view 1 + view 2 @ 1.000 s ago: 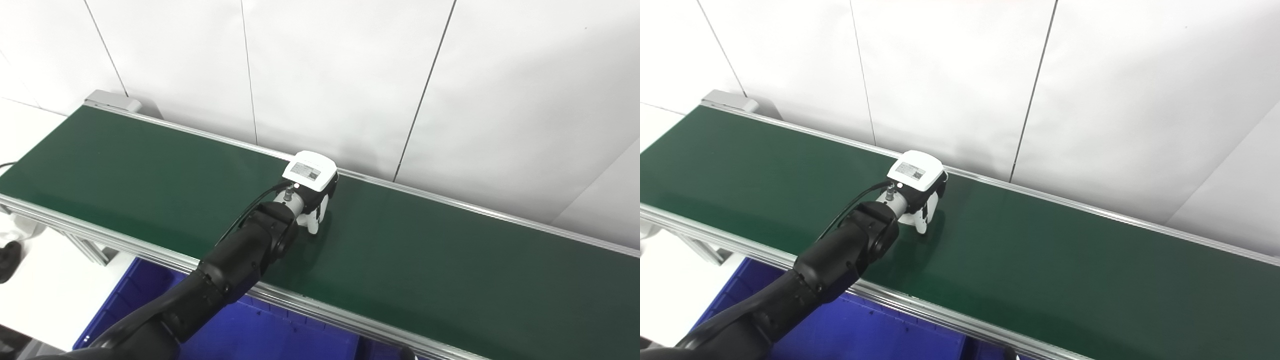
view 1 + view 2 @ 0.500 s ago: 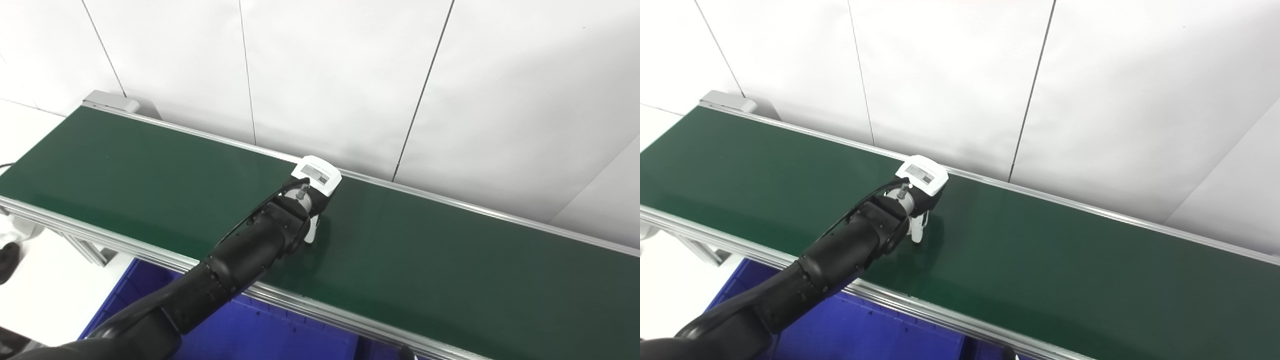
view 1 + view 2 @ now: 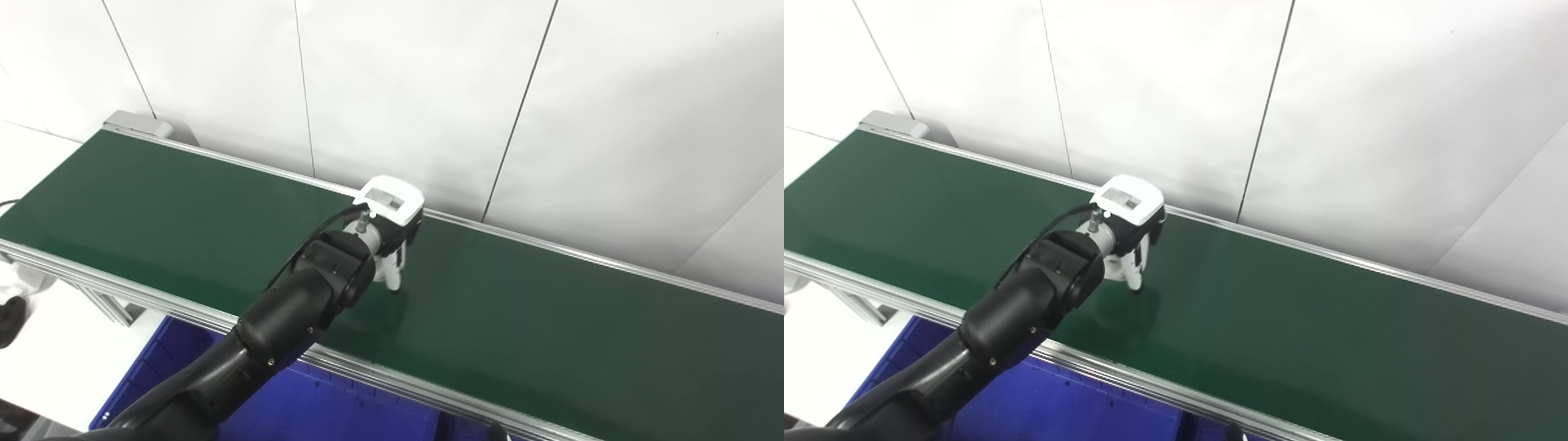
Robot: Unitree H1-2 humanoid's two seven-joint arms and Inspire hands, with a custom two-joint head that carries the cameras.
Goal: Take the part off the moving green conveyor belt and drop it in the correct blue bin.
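At frame centre, the left hand (image 3: pixel 392 236) reaches over the green conveyor belt (image 3: pixel 551 318), fingers (image 3: pixel 394 272) pointing down at it; their grip cannot be told. No part shows on the belt. The blue bin (image 3: pixel 343 410) sits lower left.

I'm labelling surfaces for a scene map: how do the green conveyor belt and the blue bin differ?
The belt is dark green, flat and long, running across the whole view; the bin is deep blue, a hollow container seen only in part. The belt sits higher and farther from the robot; the bin lies below its near rail. No part shows on either.
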